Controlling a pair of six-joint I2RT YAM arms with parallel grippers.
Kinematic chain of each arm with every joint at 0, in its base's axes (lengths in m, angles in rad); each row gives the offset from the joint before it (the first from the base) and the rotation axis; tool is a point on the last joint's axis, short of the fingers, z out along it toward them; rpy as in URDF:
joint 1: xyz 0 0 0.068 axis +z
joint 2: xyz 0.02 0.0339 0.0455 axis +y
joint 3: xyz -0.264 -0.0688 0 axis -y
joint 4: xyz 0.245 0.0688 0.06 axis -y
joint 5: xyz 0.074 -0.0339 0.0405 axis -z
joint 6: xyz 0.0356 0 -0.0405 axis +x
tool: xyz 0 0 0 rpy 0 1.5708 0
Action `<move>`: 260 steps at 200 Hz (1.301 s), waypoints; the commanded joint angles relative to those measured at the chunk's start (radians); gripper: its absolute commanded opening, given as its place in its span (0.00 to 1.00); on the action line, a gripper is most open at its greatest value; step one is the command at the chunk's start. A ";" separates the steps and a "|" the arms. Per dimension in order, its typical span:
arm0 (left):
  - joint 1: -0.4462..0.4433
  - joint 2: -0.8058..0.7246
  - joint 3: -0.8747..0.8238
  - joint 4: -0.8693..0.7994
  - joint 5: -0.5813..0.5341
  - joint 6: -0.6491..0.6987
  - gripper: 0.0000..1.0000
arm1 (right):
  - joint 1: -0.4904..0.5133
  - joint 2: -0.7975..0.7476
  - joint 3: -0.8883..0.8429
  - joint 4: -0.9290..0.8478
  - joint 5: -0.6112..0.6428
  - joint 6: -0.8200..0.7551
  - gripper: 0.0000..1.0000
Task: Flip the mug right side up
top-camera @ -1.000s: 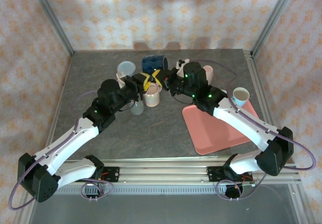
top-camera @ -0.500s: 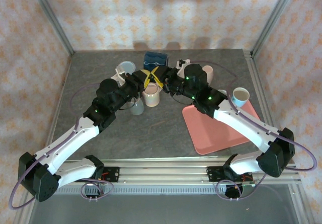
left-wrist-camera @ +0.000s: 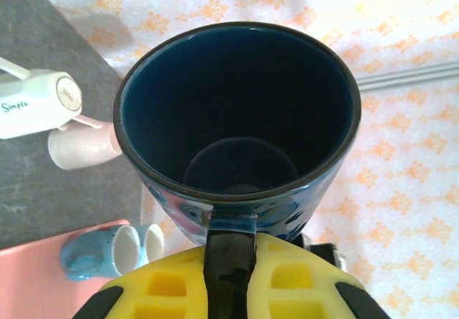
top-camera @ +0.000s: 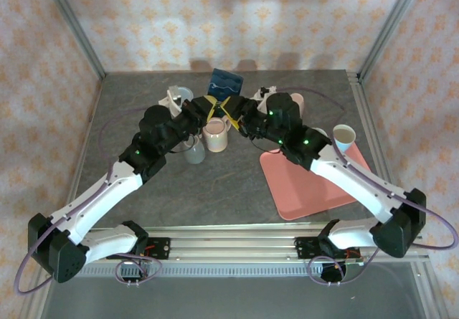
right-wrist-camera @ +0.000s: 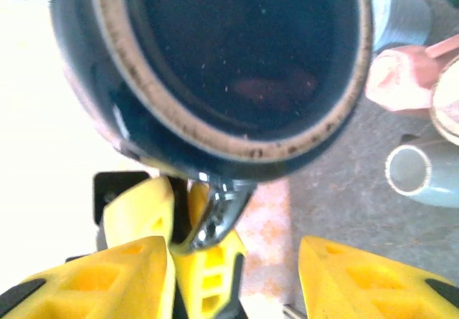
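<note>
Blue mug (left-wrist-camera: 237, 118): the left wrist view looks into its empty mouth, while the right wrist view shows its ringed base. Its handle is clamped between the left fingers (left-wrist-camera: 165, 290); the right fingers (right-wrist-camera: 358, 283) stand apart, flanking that handle. The mug hangs above the rear of the surface (top-camera: 237, 190), slightly farther back than a second ago, and the right fingers have parted since then.

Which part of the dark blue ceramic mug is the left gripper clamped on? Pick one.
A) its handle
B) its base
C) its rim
A: in the left wrist view, the dark blue ceramic mug has its handle pinched in the shut left gripper, and the whole rim shows untouched.
</note>
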 commanded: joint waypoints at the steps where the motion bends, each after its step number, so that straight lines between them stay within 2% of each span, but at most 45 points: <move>1: 0.004 -0.011 0.080 0.005 0.013 0.153 0.00 | -0.021 -0.073 0.006 -0.157 0.039 -0.111 0.52; 32: 0.005 -0.008 0.107 -0.067 0.008 0.297 0.00 | -0.088 -0.149 0.010 -0.341 0.047 -0.191 0.52; 74: -0.006 0.054 0.194 -0.191 0.113 0.562 0.00 | -0.236 -0.214 0.066 -0.601 0.074 -0.303 0.52; 102: -0.052 0.092 0.249 -0.271 0.108 0.770 0.00 | -0.361 -0.231 0.078 -0.682 0.030 -0.342 0.52; 135: -0.093 0.159 0.255 -0.271 0.154 0.913 0.00 | -0.473 -0.224 0.091 -0.747 -0.035 -0.421 0.52; 172: -0.178 0.206 0.187 -0.162 0.156 1.085 0.00 | -0.575 -0.206 0.105 -0.813 -0.116 -0.554 0.51; 205: -0.232 0.285 0.138 -0.067 0.160 1.196 0.00 | -0.655 -0.196 0.098 -0.842 -0.154 -0.597 0.50; 260: -0.278 0.445 0.131 0.037 0.104 1.254 0.00 | -0.729 -0.187 0.062 -0.828 -0.182 -0.590 0.49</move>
